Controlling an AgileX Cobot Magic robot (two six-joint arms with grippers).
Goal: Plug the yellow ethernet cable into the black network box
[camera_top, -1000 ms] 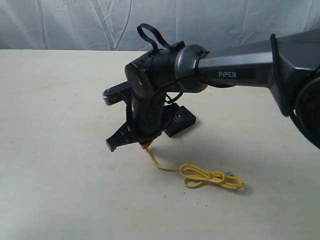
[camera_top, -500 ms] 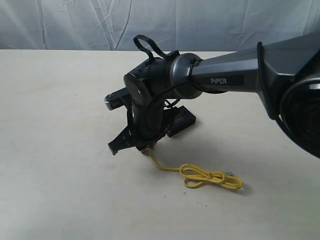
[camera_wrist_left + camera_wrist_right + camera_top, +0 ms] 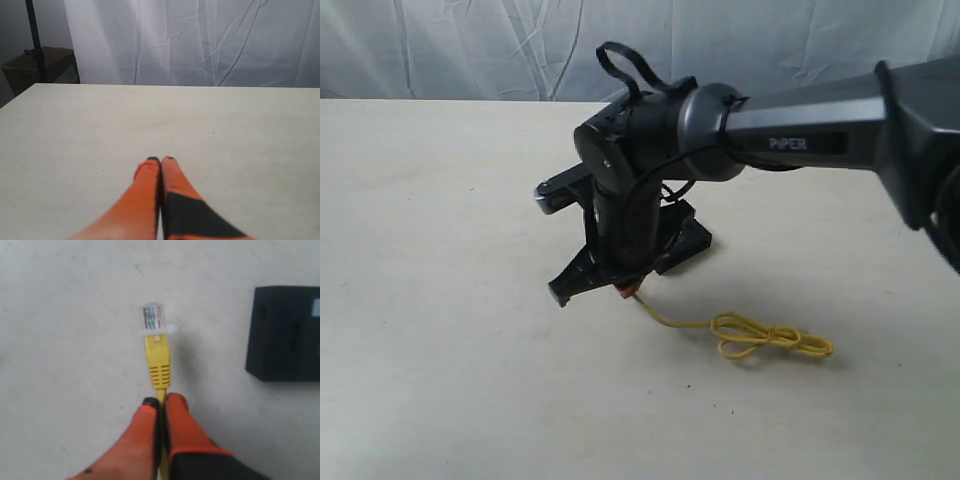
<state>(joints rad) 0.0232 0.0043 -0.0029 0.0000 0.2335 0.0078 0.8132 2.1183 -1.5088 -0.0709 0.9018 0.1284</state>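
Observation:
In the right wrist view my right gripper (image 3: 161, 401) is shut on the yellow ethernet cable (image 3: 158, 359), just behind its yellow boot. The clear plug (image 3: 152, 317) sticks out past the fingertips above the table. The black network box (image 3: 285, 332) lies off to one side of the plug, apart from it. From the exterior view, the right gripper (image 3: 632, 290) hangs low in front of the black network box (image 3: 688, 240), which the arm partly hides. The cable (image 3: 770, 335) trails right into a knotted loop. My left gripper (image 3: 161, 160) is shut on nothing.
A pale table (image 3: 440, 300) carries everything, and a white curtain (image 3: 470, 50) hangs behind it. Beyond the table's far corner, the left wrist view shows a brown box (image 3: 40, 62) and a black pole (image 3: 34, 35).
The right arm has shifted a little to the right, nearer the box, dragging the cable. The knotted loop has slid right and slightly back. The grip on the cable is new.

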